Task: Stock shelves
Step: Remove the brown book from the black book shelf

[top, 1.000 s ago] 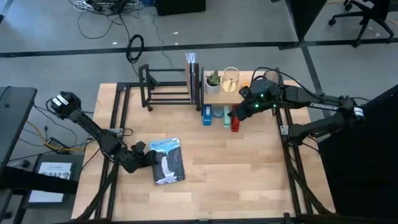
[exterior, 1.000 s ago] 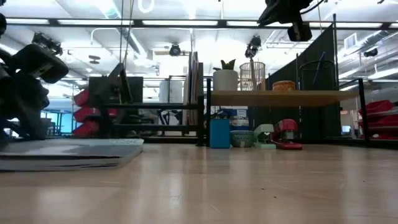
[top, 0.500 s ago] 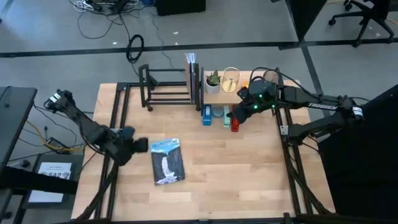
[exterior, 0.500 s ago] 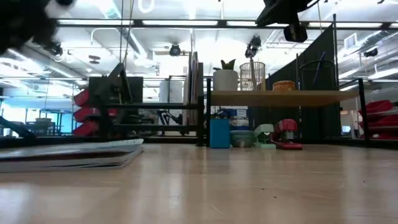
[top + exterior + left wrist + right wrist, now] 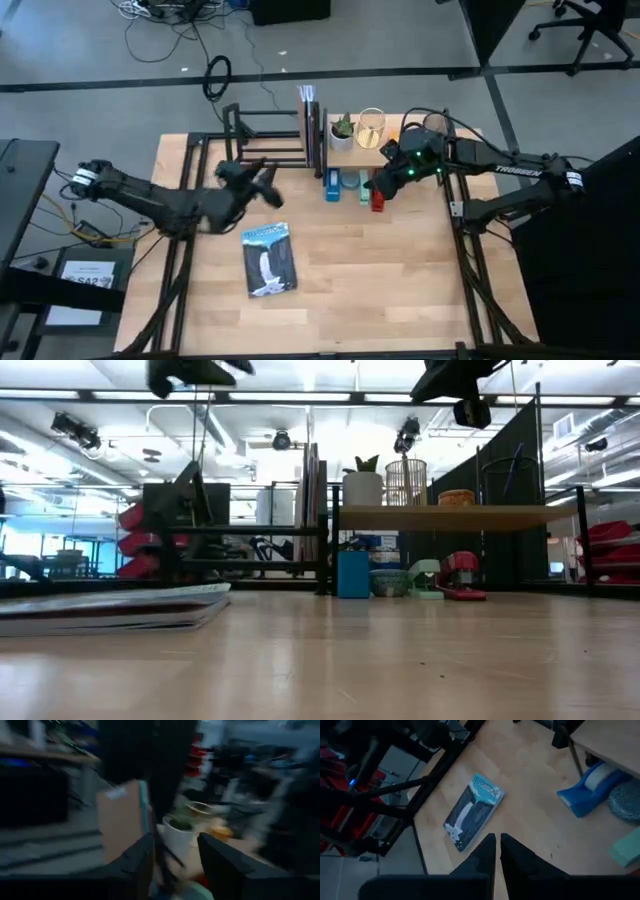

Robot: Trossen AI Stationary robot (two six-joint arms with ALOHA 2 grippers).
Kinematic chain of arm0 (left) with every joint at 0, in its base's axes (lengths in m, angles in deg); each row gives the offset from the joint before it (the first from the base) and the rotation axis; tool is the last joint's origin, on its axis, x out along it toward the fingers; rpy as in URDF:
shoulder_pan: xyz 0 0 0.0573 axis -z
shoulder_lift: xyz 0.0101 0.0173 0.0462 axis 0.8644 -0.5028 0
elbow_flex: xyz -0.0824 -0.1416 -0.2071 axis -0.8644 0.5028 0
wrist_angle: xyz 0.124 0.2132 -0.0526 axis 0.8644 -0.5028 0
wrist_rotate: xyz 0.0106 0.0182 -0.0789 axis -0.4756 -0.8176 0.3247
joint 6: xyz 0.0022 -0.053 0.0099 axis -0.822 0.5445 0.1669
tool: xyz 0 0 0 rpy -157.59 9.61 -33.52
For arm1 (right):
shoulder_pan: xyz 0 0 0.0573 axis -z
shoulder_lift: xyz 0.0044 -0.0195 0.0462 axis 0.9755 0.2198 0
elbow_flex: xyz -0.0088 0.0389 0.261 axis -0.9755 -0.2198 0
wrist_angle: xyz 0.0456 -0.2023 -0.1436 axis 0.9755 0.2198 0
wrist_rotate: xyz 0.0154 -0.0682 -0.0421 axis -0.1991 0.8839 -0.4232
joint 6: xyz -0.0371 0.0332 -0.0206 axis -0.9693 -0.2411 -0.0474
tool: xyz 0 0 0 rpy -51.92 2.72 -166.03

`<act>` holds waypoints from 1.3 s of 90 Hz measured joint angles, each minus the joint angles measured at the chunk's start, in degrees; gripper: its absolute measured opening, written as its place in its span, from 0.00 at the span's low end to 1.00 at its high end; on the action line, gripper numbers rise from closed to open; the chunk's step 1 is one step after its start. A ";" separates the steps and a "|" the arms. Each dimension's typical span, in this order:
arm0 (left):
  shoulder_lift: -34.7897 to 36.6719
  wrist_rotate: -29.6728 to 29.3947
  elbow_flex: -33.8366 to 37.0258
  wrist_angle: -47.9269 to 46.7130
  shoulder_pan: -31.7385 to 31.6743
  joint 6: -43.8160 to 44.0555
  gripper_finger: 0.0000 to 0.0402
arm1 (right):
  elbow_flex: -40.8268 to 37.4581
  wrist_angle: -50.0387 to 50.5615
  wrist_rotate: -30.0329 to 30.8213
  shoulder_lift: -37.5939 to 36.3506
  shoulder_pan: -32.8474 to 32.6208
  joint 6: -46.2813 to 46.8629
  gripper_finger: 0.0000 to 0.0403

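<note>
High view showed the book [image 5: 270,260] lying flat on the table [image 5: 400,280], near its left-front area, with its long axis running roughly front to back and tilted slightly. The black rack [image 5: 270,140] stood at the table's far edge, left of centre, with the wooden shelf [image 5: 375,150] touching or just beside it on the right. The left gripper [image 5: 262,183] hovered above the table between the book and the rack, its fingers apart with nothing between them in the left wrist view. The book lay just on the near side of this gripper, so the left arm was plainly the nearer one. The right gripper [image 5: 383,182] hung by the front edge of the wooden shelf, well apart from the book, with its fingers nearly together and holding nothing.
</note>
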 joint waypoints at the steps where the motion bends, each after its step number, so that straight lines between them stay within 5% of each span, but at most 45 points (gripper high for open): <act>1: -0.67 0.00 -0.36 -0.05 -0.61 -0.85 0.39 | 0.00 0.00 -0.10 0.00 0.00 0.06 0.00; 28: -16.44 4.17 -10.22 3.06 -13.39 -4.64 0.59 | 0.00 -0.02 -3.31 0.00 0.00 0.68 0.00; 58: -29.35 5.97 -21.05 4.28 -22.20 -4.83 0.55 | 0.00 -0.08 -4.77 0.00 -0.02 0.59 0.00; 86: -30.41 0.42 -23.77 3.85 -24.50 -9.01 0.52 | 0.00 -0.04 -4.77 -0.07 -0.04 -0.63 0.00; 117: -30.00 2.82 -23.77 1.72 -25.69 -5.58 0.52 | 0.00 -0.04 -4.50 -0.07 0.00 -2.82 0.00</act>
